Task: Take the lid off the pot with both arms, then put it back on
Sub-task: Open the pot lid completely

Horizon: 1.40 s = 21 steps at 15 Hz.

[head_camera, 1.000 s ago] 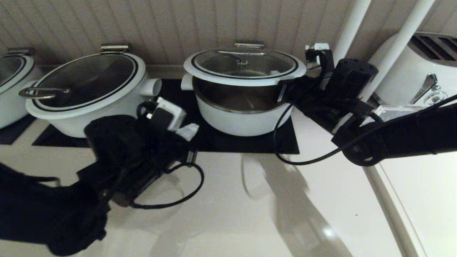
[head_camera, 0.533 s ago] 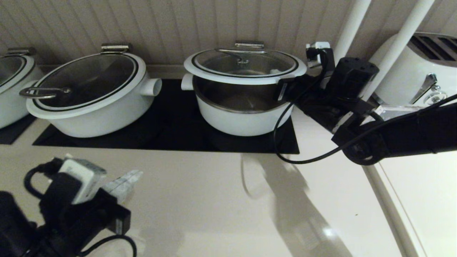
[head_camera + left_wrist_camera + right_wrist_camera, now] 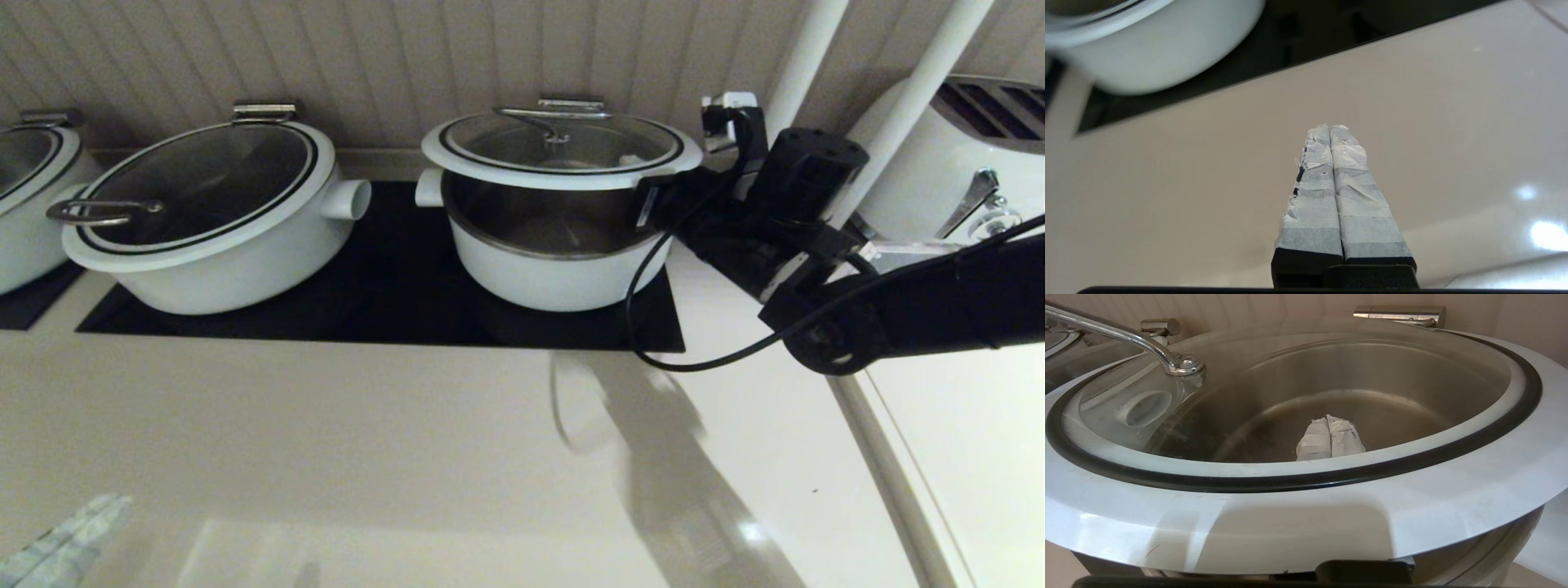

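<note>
The pot (image 3: 555,282) stands on the black hob, its steel inside showing at the front. The lid (image 3: 563,143) is tilted up at the front, with its hinge (image 3: 570,104) at the back and its loop handle (image 3: 551,118) at the centre. My right gripper (image 3: 630,163) reaches under the lid's right rim. In the right wrist view its taped fingertips (image 3: 1329,437) show through the glass, shut together beneath the lid (image 3: 1453,473). My left gripper (image 3: 61,543) is shut and empty over the counter at the near left, and its shut tips also show in the left wrist view (image 3: 1329,128).
A wider white pot (image 3: 204,220) with dark lid glass stands left of the task pot, and another (image 3: 24,204) at the far left. A white toaster (image 3: 955,171) and two white poles (image 3: 914,106) stand at the right. The right arm's cable (image 3: 653,343) hangs over the hob.
My left arm has pulled back from beside the pot to the near left corner, almost out of the head view. The right arm and the tilted lid have hardly moved.
</note>
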{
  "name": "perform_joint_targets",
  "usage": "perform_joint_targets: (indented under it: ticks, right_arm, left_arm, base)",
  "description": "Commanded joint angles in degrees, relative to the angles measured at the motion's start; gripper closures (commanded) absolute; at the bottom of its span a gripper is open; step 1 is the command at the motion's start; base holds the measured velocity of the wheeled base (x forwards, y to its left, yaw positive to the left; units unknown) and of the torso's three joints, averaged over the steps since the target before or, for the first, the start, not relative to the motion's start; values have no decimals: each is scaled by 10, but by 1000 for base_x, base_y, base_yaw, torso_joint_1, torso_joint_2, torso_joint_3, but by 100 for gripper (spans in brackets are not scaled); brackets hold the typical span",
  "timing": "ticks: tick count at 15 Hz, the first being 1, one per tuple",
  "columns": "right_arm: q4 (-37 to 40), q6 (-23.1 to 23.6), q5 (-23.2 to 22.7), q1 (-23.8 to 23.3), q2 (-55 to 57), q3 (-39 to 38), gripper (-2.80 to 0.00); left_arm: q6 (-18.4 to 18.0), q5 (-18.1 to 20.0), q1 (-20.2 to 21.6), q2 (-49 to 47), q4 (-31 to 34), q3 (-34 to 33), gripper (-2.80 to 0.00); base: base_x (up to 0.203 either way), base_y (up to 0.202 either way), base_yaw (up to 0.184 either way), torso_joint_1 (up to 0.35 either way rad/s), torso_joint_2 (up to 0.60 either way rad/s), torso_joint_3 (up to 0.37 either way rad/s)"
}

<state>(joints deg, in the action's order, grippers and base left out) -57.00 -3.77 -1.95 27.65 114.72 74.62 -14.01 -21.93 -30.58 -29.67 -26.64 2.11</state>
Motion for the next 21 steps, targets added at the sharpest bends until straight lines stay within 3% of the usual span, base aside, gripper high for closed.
perform_joint_targets:
  ticks: [1,2,5,7,8,11,21]
  right_arm:
    - [-4,0,-1,0,0,2,0]
    - [-4,0,-1,0,-1,3,0]
    - [-3,3,-1,0,-1,5,0]
    - [-3,3,-1,0,-4,5,0]
    - [-2,3,-1,0,-5,5,0]
    - [-2,4,-1,0,-7,5,0]
    - [-3,10,-1,-1,-5,6,0]
  left_arm:
    - [3,-4,1,135,73,-3,0]
    - [10,3,1,145,100,-11,0]
    - [86,100,1,135,168,-21,0]
    - [137,187,1,135,193,-21,0]
    - [149,211,1,135,233,-21,0]
    - [170,218,-1,136,252,-19,0]
    - [169,218,14,134,251,-19,0]
  base:
    - [0,0,0,0,0,0]
    - [0,0,0,0,0,0]
    - [0,0,0,0,0,0]
    - [0,0,0,0,0,0]
    - [0,0,0,0,0,0]
    - [0,0,0,0,0,0]
    - [0,0,0,0,0,0]
